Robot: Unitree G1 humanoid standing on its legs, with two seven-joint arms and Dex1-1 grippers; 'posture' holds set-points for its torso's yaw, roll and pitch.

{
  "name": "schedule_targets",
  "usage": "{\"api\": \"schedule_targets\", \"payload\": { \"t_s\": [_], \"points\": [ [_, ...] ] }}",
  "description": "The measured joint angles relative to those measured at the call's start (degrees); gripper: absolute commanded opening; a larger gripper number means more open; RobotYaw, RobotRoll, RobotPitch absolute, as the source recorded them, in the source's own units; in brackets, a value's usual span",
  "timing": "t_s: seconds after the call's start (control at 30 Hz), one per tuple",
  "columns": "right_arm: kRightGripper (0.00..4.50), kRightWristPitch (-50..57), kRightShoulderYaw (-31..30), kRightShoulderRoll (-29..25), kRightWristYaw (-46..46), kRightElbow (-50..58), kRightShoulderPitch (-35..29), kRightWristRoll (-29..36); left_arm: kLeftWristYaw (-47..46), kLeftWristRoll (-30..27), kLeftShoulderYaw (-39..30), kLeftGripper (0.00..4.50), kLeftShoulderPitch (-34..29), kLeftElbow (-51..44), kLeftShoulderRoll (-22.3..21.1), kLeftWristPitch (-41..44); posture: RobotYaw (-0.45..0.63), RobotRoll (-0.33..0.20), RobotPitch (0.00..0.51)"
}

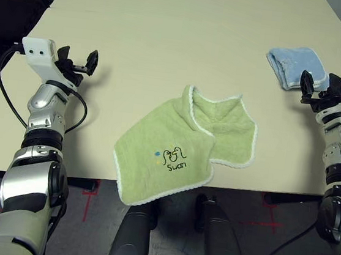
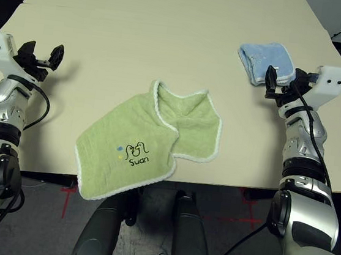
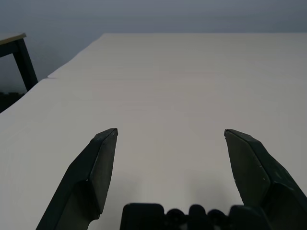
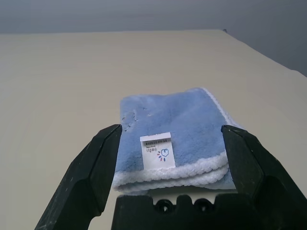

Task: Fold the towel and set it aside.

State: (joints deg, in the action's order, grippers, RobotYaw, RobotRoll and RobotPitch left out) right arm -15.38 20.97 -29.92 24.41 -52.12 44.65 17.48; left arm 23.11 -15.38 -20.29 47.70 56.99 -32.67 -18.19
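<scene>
Step in hand, judged from the layout: start of folding, nothing grasped. Towel [image 1: 184,144] rumpled at the near edge of the table [image 1: 168,35], middle of that edge, its embroidered corner hanging over the edge, a far corner flapped over itself. Left gripper [image 1: 82,62] raised near the left edge, fingers spread wide, empty. Right gripper [image 1: 318,89] raised near the right edge, fingers spread wide, empty, aimed at the folded blue towel [image 1: 293,66] just beyond it; not to be confused with the task item.

Next move likely: bring both grippers inward and down to the green cloth's corners, flatten, then fold.

Surface: pale beige, matte, a seam across the far left part. Surroundings: dark floor with red tape marks [image 1: 92,194] below the near edge.
</scene>
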Motion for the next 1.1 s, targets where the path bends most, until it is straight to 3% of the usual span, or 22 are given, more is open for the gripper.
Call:
{"api": "schedule_targets", "payload": {
  "t_s": [0.27,0.63,0.87,1.1],
  "points": [
    [4.48,-1.51,-0.03,-0.07,-3.85,-0.03,0.01,-1.13,-3.55,0.91,0.04,4.50,0.02,0.38,0.05,-1.44,-0.02,0.000,0.217],
    [4.48,-1.58,-0.09,-0.08,-2.58,-0.07,1.13,-1.12,-1.34,0.97,0.11,4.50,0.83,1.26,-0.07,-1.50,-0.02,0.000,0.215],
    [4.48,0.00,-0.14,-0.15,4.32,0.20,1.21,0.17,20.38,-3.31,1.12,4.50,-2.71,-5.85,-3.02,5.04,0.02,0.000,0.219],
    [4.48,3.69,-2.21,-0.45,12.31,0.19,3.41,0.20,35.29,-3.68,3.85,4.50,-3.22,-7.09,-4.91,6.90,0.03,0.000,0.218]
  ]
}}
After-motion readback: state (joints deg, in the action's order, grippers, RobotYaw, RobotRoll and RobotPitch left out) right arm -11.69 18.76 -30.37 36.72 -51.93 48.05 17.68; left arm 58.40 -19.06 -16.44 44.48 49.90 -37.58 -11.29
